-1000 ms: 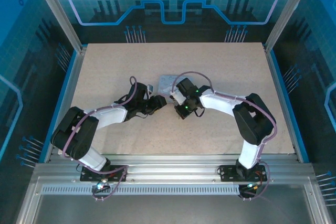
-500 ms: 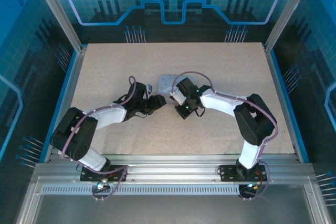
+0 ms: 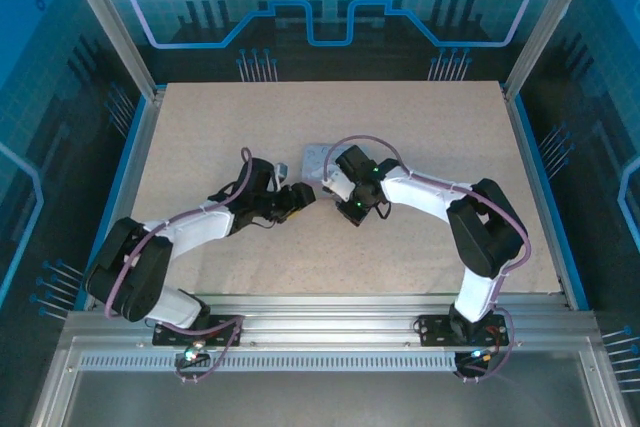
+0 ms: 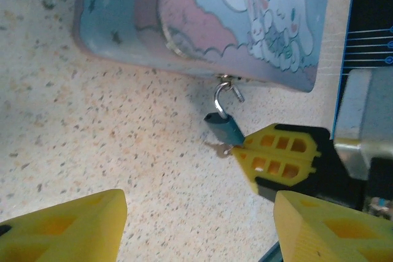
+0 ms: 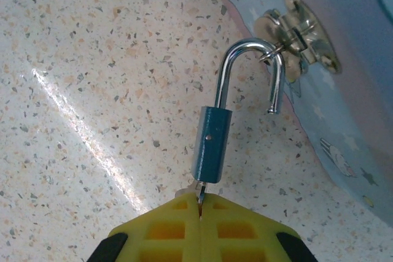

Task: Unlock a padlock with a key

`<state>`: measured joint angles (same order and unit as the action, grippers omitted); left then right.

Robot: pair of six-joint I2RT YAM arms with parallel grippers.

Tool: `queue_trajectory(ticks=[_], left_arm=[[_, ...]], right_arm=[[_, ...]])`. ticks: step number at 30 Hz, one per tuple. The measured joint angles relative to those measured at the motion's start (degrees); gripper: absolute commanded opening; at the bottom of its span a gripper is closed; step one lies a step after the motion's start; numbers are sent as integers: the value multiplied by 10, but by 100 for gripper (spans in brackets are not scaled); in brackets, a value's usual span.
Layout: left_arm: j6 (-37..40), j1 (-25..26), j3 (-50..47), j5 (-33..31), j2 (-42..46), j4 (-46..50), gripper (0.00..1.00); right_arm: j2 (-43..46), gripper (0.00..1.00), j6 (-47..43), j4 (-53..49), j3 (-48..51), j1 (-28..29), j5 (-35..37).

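Note:
The padlock (image 5: 210,144) is a small blue-grey body held up off the table. Its silver shackle (image 5: 249,72) is sprung open, with its curve hooked in the metal hasp (image 5: 296,36) of the pale blue cartoon tin (image 4: 202,16). The key (image 5: 199,193) sits in the bottom of the padlock. My right gripper (image 5: 201,210) is shut on it, yellow fingers pressed together. In the left wrist view the padlock (image 4: 224,128), the key (image 4: 220,149) and the right fingers (image 4: 279,157) lie ahead of my left gripper (image 4: 196,231). That gripper is open, holds nothing and is clear of the lock.
From above, the tin (image 3: 316,156) lies mid-table, with the left gripper (image 3: 299,197) and right gripper (image 3: 333,187) meeting at its near edge. Speckled tabletop (image 3: 420,257) stretches all around. Blue rails (image 3: 138,162) border the sides.
My left gripper has opened wider and drawn back a little from the lock. The right gripper stays shut on the key and has barely shifted.

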<state>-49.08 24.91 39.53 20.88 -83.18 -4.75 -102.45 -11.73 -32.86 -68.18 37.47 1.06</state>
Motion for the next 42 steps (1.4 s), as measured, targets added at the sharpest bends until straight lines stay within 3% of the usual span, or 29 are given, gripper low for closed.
queue_trajectory(ticks=[12, 42], left_arm=[[9, 0, -11, 4, 26, 49, 66], [13, 0, -11, 4, 26, 58, 67]], right_arm=[[0, 0, -68, -13, -5, 0, 4], [-2, 0, -169, -28, -37, -10, -7]])
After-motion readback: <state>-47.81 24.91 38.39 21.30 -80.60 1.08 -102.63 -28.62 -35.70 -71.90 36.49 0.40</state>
